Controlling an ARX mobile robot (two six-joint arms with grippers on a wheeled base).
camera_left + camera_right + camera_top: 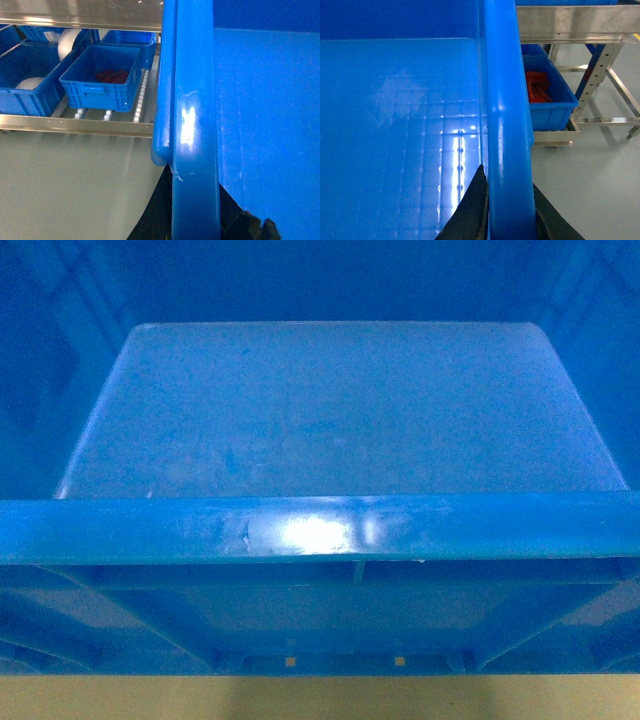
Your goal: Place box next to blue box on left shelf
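Note:
The box, a large bright-blue crate with a smooth floor and thick rim, fills the head view and is held off the floor. My left gripper is shut on its left rim, with dark fingers on both sides of it. On the right rim my right gripper is shut, one finger inside the wall and one outside. Ahead in the left wrist view is the left shelf, a roller rack. The blue box with red contents rests on it, just left of my rim.
More blue bins with white rolls sit left of the blue box, under a steel shelf. In the right wrist view a blue bin with red items rests in a steel-framed rack. Grey floor lies below.

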